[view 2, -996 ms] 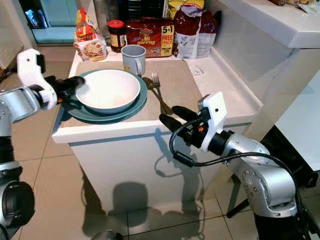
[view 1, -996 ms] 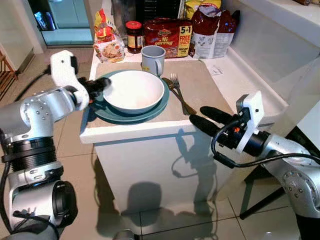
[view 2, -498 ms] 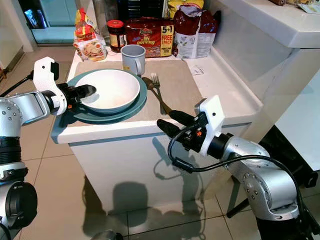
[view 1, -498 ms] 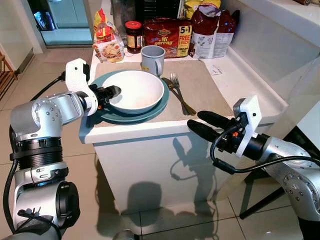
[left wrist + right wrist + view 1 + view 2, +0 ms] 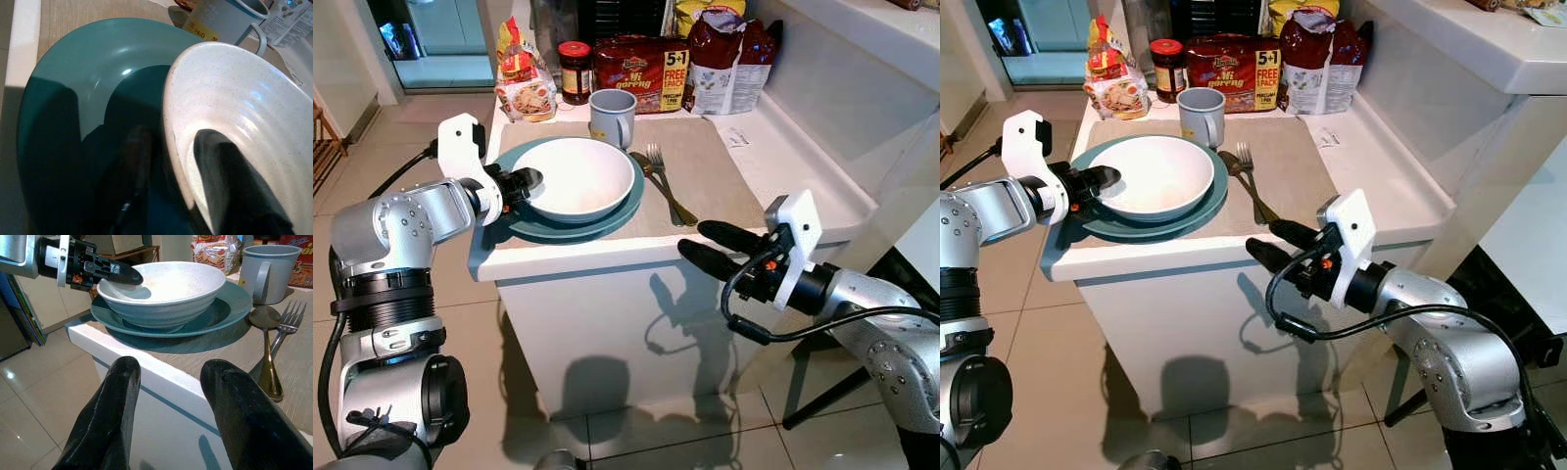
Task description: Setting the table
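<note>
Left tool (image 5: 521, 182), having closed in from the side, now straddles the rim of the white bowl (image 5: 576, 177) sitting on the teal plate (image 5: 628, 203) on the tabletop (image 5: 783, 186), ready for repositioning, while the right tool (image 5: 709, 245), fingers apart, hovers off the front edge.

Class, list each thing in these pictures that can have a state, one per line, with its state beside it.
white bowl: upright, sitting in the teal plate, rim between the left tool's fingers
teal plate: flat on the mat
mug: upright behind the plate
spoon and fork: lying beside the plate
red-lidded jar: lid on
left tool: on the bowl rim
right tool: open, off the counter edge
</note>
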Controlling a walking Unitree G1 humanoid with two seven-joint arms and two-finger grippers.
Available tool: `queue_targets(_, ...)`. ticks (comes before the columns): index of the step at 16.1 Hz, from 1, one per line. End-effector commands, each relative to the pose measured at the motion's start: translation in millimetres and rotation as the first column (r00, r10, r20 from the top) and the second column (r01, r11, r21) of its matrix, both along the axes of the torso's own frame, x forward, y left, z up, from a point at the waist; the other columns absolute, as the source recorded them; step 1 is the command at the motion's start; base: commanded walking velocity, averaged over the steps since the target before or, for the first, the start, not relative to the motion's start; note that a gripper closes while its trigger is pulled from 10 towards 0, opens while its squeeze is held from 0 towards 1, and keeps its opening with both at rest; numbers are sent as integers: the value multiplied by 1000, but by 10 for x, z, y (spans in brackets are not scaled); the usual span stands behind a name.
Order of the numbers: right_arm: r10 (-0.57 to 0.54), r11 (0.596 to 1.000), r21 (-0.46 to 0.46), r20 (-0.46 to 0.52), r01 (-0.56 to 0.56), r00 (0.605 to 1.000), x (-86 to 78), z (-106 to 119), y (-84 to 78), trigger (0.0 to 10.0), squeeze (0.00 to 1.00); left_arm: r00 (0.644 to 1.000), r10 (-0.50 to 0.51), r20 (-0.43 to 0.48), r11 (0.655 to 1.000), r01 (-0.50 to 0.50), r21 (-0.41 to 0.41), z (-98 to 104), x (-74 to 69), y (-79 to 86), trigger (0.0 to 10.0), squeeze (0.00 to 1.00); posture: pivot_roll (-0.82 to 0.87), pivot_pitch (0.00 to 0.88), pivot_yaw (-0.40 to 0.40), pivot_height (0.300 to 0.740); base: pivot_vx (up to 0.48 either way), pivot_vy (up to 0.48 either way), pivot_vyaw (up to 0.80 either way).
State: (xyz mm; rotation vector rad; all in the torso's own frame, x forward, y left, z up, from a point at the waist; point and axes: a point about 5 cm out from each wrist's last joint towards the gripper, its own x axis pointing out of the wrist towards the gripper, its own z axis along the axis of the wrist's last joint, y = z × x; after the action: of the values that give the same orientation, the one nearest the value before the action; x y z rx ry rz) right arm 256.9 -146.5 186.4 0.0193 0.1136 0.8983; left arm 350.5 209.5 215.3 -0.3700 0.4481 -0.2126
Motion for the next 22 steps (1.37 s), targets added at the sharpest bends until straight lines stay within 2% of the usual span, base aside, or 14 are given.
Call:
queue_targets(1, 13, 1000, -15, 19, -13, 1000, -15, 33, 10, 10000, 0, 1000, 9, 12, 1000, -9, 10, 31, -2, 21, 0, 0, 5, 0, -14, 740, 0, 0, 0)
queue_targets(14, 17, 999, -30, 36, -15, 999, -15, 38, 0, 10000, 0, 991, 89, 97, 995, -85, -44, 182, 24, 86, 0, 16, 0, 0, -13, 740, 0, 0, 0)
queue_targets(16, -1, 1000, -23, 49, 2, 999, 1, 57, -2, 10000, 0, 955, 135, 264, 981, -90, -173, 452, 27, 64, 0, 0, -6, 0, -10, 740, 0, 0, 0)
queue_targets(17, -27, 1000, -14, 62, 28, 998, 19, 77, -6, 10000, 0, 908, 175, 380, 965, -81, -251, 654, -13, 53, 0, 0, -2, 0, -9, 740, 0, 0, 0)
queue_targets(19, -56, 998, 5, 75, 56, 996, 36, 105, -11, 10000, 0, 861, 195, 470, 957, -62, -284, 804, -82, 27, 0, 0, -3, 0, -10, 740, 0, 0, 0)
queue_targets(21, -126, 991, 57, 101, 121, 987, 84, 153, -4, 10000, 0, 778, 217, 589, 954, -40, -298, 940, -199, -5, 0, 0, -6, 0, -10, 740, 0, 0, 0)
queue_targets(22, -155, 986, 79, 113, 147, 982, 104, 172, 4, 10000, 0, 735, 218, 642, 956, -28, -293, 980, -255, -16, 10000, 0, -6, 0, -10, 740, 0, 0, 0)
